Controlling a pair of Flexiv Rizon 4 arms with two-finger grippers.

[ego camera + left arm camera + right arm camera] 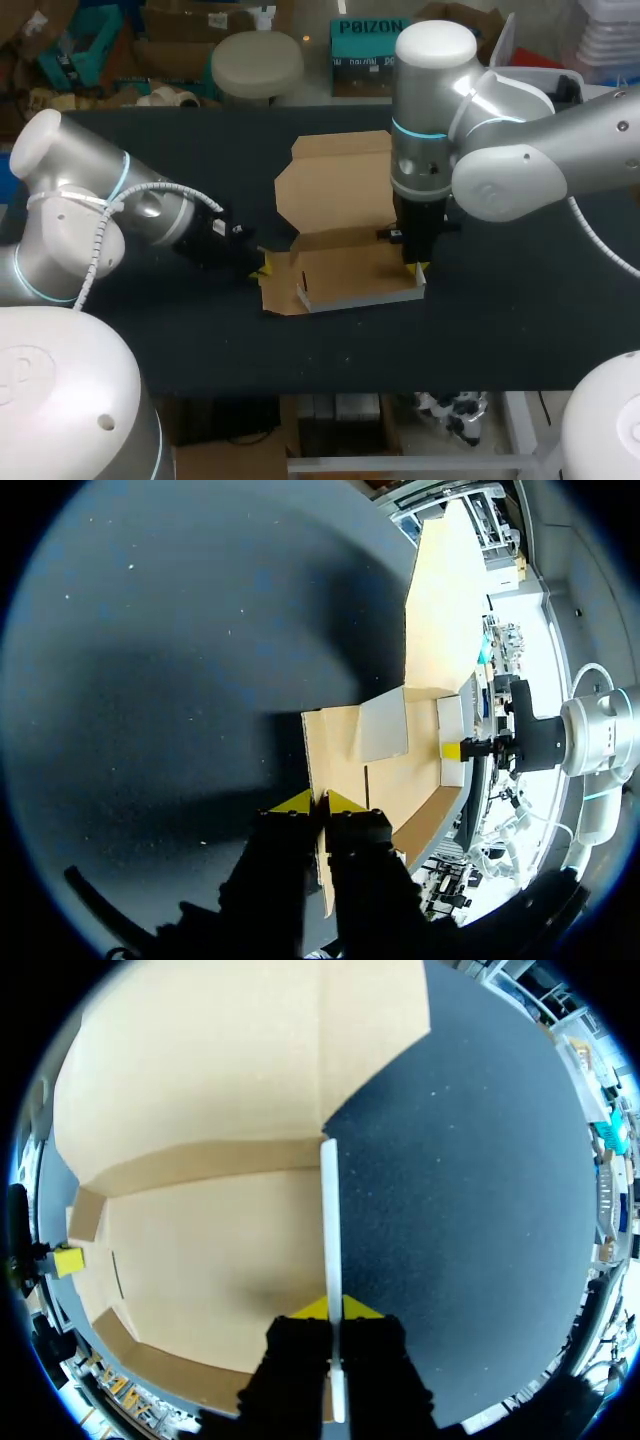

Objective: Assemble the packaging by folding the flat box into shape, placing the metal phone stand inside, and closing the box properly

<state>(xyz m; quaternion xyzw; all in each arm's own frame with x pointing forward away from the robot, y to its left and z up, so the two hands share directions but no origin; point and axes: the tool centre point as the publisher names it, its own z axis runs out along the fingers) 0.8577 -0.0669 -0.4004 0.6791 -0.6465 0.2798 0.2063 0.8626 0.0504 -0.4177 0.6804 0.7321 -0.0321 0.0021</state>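
- The box is brown cardboard, half folded, and lies open near the middle of the dark table.
- Its lid panel is spread flat on the far side, joined to the base by a low raised back wall.
- The right side wall stands upright with a pale edge, pinched between the tips of my right gripper.
- The left-end flap is clamped between the tips of my left gripper.
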